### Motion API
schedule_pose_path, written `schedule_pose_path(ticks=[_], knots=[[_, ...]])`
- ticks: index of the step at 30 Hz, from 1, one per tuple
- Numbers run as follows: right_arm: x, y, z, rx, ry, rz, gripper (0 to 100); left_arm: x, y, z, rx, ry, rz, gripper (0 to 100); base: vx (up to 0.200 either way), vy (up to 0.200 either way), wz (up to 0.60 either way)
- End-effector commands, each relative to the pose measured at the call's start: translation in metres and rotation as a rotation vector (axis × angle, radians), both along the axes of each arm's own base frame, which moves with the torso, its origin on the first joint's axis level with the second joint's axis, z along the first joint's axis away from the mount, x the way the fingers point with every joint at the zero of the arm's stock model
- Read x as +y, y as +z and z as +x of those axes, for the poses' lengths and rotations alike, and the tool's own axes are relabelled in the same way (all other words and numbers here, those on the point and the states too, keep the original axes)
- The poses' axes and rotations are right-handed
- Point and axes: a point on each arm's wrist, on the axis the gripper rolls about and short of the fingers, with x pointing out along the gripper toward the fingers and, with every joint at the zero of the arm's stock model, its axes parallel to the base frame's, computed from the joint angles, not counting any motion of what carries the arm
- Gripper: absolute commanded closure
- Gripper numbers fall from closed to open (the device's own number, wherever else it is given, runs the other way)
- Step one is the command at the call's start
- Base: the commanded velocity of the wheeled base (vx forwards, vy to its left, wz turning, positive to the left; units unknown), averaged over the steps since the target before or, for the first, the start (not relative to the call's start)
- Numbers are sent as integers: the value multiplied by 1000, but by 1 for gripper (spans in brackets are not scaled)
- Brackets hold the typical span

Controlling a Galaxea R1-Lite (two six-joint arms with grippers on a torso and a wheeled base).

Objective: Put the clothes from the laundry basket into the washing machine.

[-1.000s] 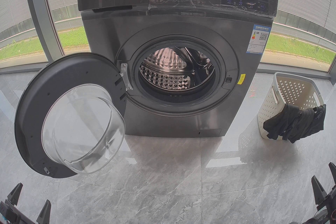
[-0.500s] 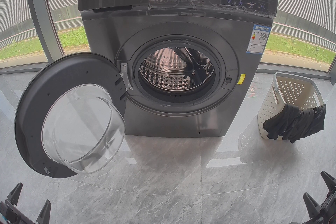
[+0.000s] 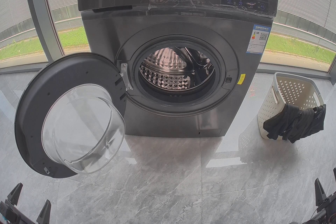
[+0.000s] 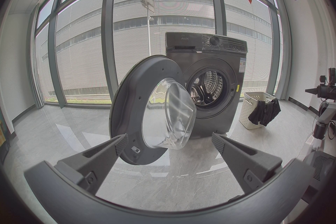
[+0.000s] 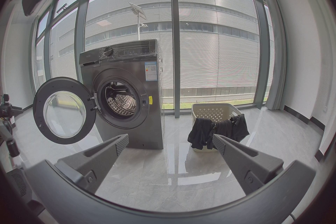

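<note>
A grey washing machine [image 3: 182,60] stands ahead with its round door [image 3: 70,116] swung open to the left and its steel drum [image 3: 175,69] showing. To its right on the floor sits a white laundry basket [image 3: 280,95] with black clothes [image 3: 295,123] draped over its front rim. My left gripper [image 3: 29,202] is low at the near left, open, holding nothing. My right gripper [image 3: 327,186] is low at the near right, open and well short of the basket. The right wrist view faces the basket [image 5: 214,112] and clothes [image 5: 217,130]; the left wrist view faces the open door [image 4: 154,109].
Glossy grey marble floor [image 3: 196,179] lies open between me and the machine. Tall windows [image 3: 21,7] run behind the machine and basket. The open door juts out over the floor at the left.
My right gripper has shifted and turned at the lower right edge of the head view. The left gripper, machine, basket and clothes have stayed put.
</note>
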Motion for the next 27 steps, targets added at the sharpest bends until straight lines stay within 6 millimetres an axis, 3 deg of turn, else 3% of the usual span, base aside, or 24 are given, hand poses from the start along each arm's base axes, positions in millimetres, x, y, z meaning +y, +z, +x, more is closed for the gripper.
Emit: schedule_pose_path(ticks=[1,11,27], knots=[[0,-7,0,17,23,-18,0,0,-5,0,0,1,-1,0,0,0,0],[1,-6,0,14,28,-21,0,0,-5,0,0,1,2,0,180,0,0],[1,-6,0,14,29,-18,0,0,-5,0,0,1,0,0,0,0,-112]])
